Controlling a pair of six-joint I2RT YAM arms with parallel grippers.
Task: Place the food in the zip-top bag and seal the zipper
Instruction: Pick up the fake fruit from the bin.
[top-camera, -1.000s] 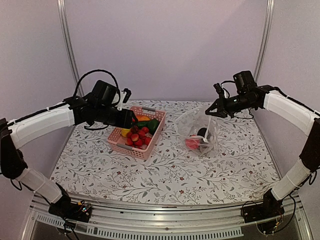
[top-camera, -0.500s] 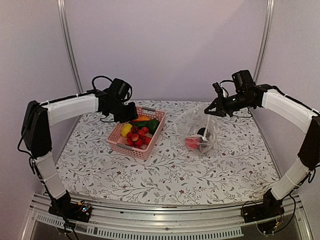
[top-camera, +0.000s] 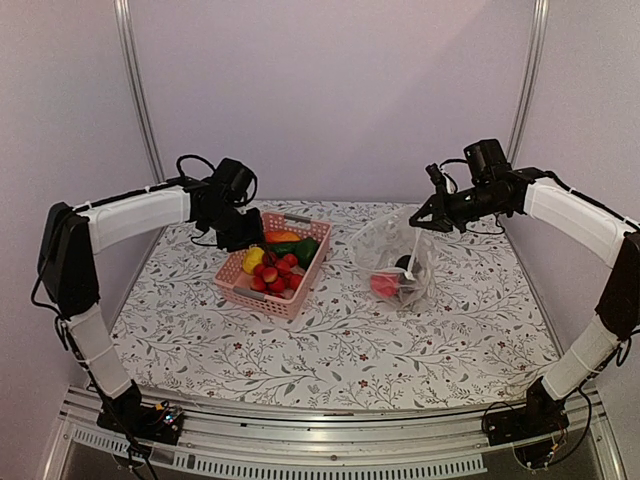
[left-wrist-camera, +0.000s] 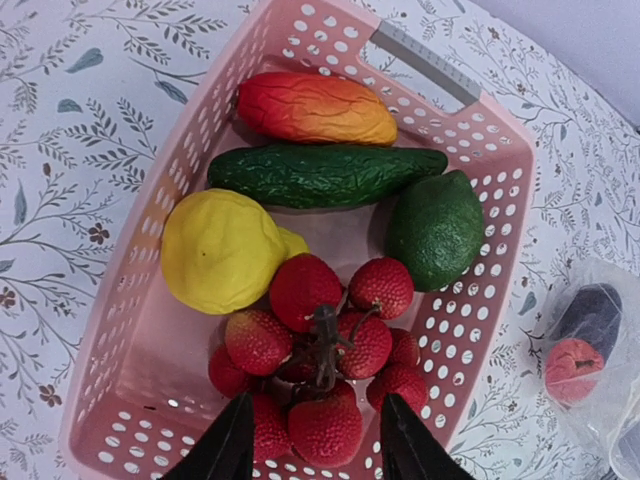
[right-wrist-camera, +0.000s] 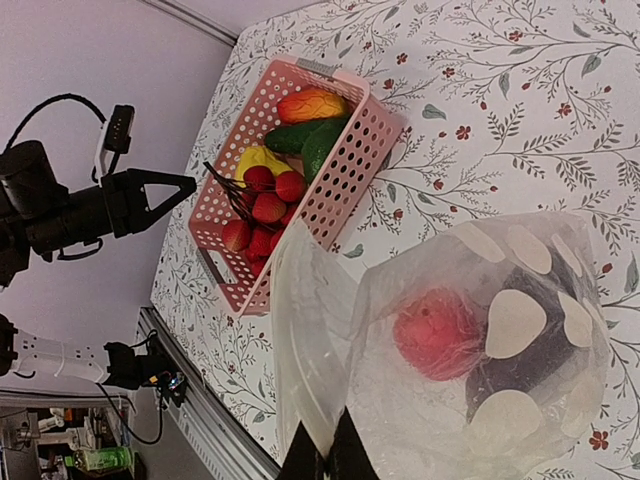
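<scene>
The left gripper (left-wrist-camera: 316, 415) hangs above the pink basket (left-wrist-camera: 490, 130) with its two fingers spread apart and nothing between them. Directly under the fingers lies a bunch of red lychees (left-wrist-camera: 320, 350). A little beyond the fingertips there is a yellow fruit (left-wrist-camera: 222, 250) and a round green piece (left-wrist-camera: 437, 228), and farther beyond a long green cucumber (left-wrist-camera: 325, 175) and an orange-red piece (left-wrist-camera: 315, 108).

The right gripper (right-wrist-camera: 322, 440) is lifted above the table (top-camera: 330, 350), and its fingers are pressed together on the edge of the clear bag (right-wrist-camera: 480, 330). The bag hangs down from the fingers and its bottom rests on the table. In the bottom of the bag, below this gripper, lie a red piece (right-wrist-camera: 435, 335) and a dark eggplant (right-wrist-camera: 520, 370), touching each other. The basket stands well apart from the right gripper, between the two arms.
</scene>
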